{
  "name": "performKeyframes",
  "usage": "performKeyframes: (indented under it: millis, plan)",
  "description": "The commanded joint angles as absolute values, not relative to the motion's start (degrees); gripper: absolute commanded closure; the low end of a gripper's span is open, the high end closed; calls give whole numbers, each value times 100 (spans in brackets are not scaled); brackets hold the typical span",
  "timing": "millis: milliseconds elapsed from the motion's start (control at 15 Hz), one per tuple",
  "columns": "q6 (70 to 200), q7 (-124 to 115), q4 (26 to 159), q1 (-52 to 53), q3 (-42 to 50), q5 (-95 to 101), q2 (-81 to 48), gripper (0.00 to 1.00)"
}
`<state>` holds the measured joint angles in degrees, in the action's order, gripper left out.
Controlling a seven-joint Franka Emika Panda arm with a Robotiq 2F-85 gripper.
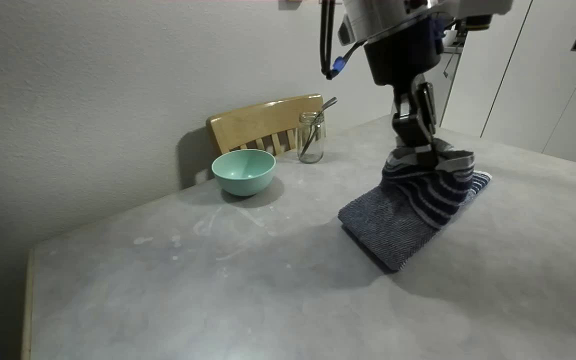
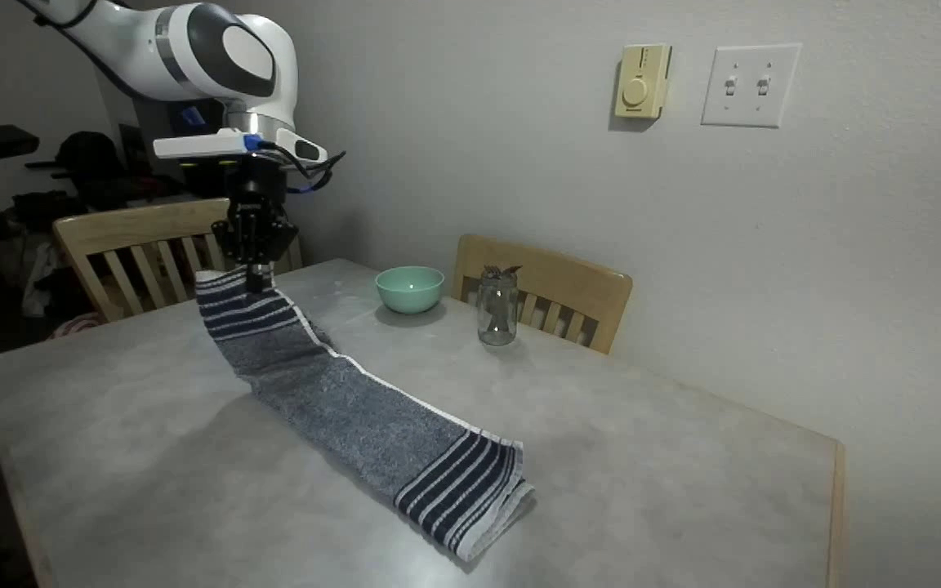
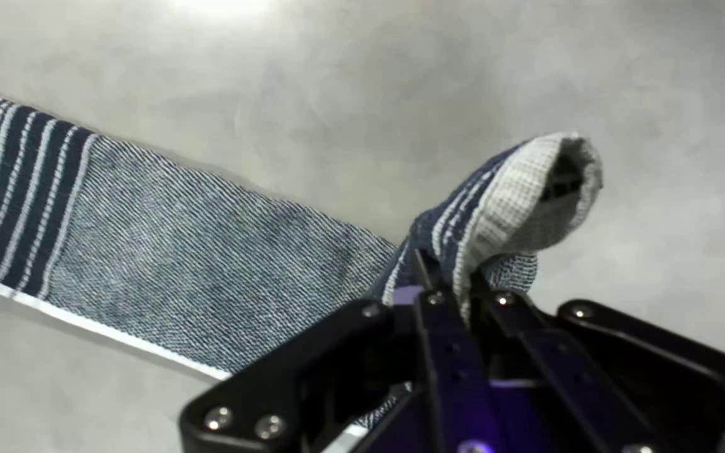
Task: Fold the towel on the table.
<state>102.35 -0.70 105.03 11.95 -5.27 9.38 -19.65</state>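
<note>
The blue-grey towel (image 1: 388, 225) lies long and narrow on the light grey table (image 1: 208, 305), with dark bands of white stripes at both ends in an exterior view (image 2: 372, 416). My gripper (image 1: 425, 155) is shut on one striped end and holds it raised above the table. In another exterior view the gripper (image 2: 256, 282) is at the towel's far end, and the near striped end lies flat. In the wrist view, the fingers (image 3: 457, 270) pinch the pale edge of the towel (image 3: 211, 251), which curls up beyond them. The fingertips are partly hidden by cloth.
A teal bowl (image 1: 244, 172) and a glass jar (image 1: 311, 142) with utensils stand near the wall side, also seen in an exterior view as bowl (image 2: 410, 290) and jar (image 2: 497, 306). A wooden chair (image 2: 552, 278) is behind them. Another chair (image 2: 144, 237) stands behind the arm.
</note>
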Motion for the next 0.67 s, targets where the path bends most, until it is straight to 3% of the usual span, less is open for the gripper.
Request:
performKeyframes:
  millis: [0,600]
  plan:
    - [10228,-84,10637,1083,-571,1010,-1852,93]
    - [10149,-198,10633,1143,-614,1086,-1931,98]
